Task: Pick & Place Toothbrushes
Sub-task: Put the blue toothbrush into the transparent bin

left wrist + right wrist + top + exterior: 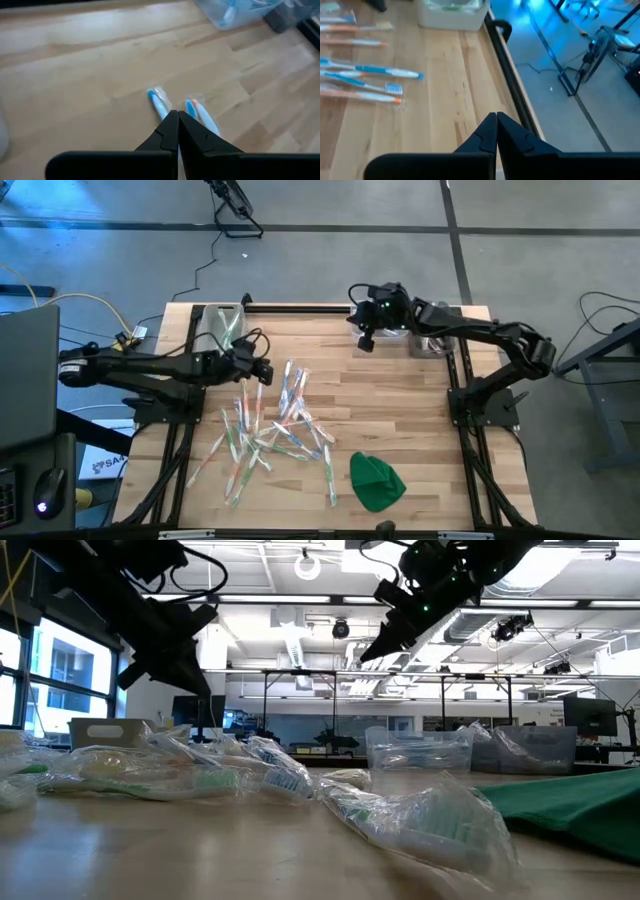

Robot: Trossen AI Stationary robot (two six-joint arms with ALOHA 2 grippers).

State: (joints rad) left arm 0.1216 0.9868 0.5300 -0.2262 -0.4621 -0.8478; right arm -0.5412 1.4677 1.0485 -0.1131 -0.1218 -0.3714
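Left gripper (268, 370): fingers pressed together, holding nothing, over the table's left half beside the pile.
Right gripper (366, 340): fingers together, empty, raised near the table's far edge.
Toothbrushes (275, 430): scattered in clear wrappers across the middle of the wooden table (400, 420); blue, orange and green accents.
Left bin (218, 326): clear, far left corner, a few brushes inside.
Right bin (432, 340): clear, far right, under the right arm.
Green cloth (376, 481): near edge, right of the pile.
Writing: none readable on wrappers or bins.

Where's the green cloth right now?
In the high view the green cloth lies near the table's front edge, right of the toothbrushes.
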